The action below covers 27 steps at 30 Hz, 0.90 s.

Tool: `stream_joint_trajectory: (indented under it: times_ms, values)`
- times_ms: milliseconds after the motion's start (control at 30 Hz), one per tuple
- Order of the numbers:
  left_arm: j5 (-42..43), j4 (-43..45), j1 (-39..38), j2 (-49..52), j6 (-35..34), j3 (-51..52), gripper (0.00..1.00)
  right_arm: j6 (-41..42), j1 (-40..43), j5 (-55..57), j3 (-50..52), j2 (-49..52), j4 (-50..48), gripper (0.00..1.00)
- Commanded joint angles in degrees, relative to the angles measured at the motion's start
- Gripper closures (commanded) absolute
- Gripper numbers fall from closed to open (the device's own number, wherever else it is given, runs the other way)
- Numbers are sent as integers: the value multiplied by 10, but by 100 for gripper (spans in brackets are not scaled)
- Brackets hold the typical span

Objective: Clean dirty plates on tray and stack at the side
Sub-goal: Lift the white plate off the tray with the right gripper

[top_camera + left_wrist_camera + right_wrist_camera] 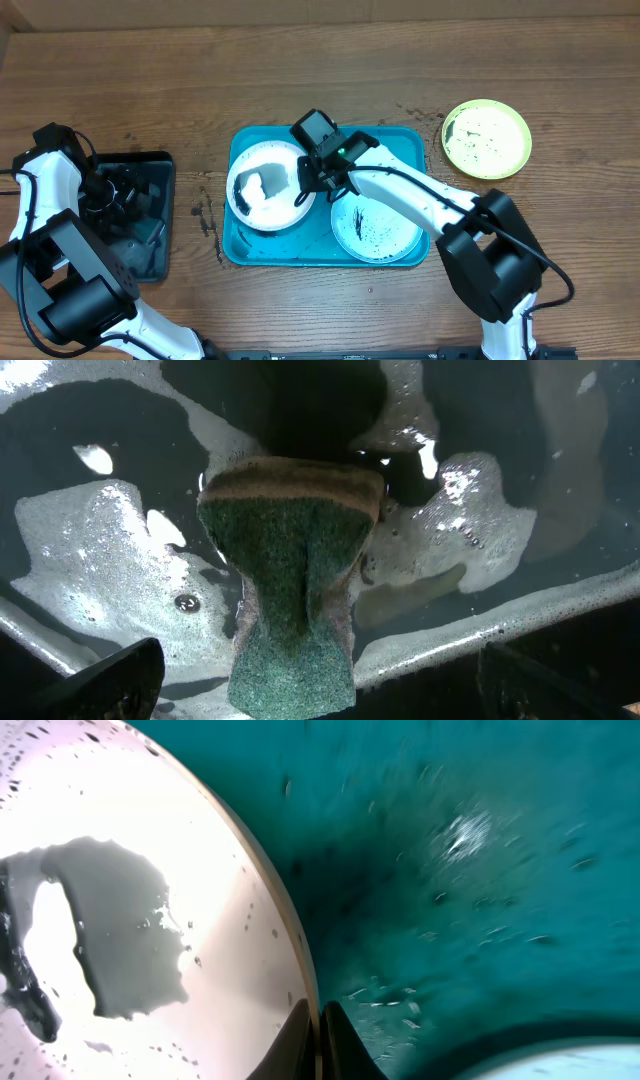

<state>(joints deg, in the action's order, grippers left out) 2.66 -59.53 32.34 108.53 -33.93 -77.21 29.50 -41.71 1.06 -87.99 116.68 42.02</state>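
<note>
I see a wooden table (300,60) carrying a blue tray (300,257) at its middle and a black tray (150,265) well apart to the left. A yellow-green plate (487,139) lies on the wood near the blue tray's far right corner, and dark specks (205,215) dot the wood beside its left rim

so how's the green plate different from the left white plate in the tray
The green plate sits on the table, right of the tray; the white plate lies in its left half. Nothing touches the green plate; the right fingers pinch the white plate's rim. The green plate has dark specks, the white plate a grey patch. Both are round and shallow.
</note>
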Motion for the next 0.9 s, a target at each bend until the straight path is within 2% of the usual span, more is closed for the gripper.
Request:
stream_joint_trajectory:
  times_ms: [0, 333, 467, 700, 867]
  values:
    - [5, 1, -1, 1, 5, -2, 0, -49, 2, 88, -48, -57, 20, 96]
    - [5, 1, -1, 1, 5, -2, 0, -162, -14, 290, -119, -72, 102, 96]
    - [5, 1, -1, 1, 5, -2, 0, -257, -44, 368, -133, -72, 110, 96]
    - [5, 1, -1, 1, 5, -2, 0, -367, -119, 582, -134, -72, 94, 96]
    - [5, 1, -1, 1, 5, -2, 0, -476, -161, 656, -134, -72, 24, 96]
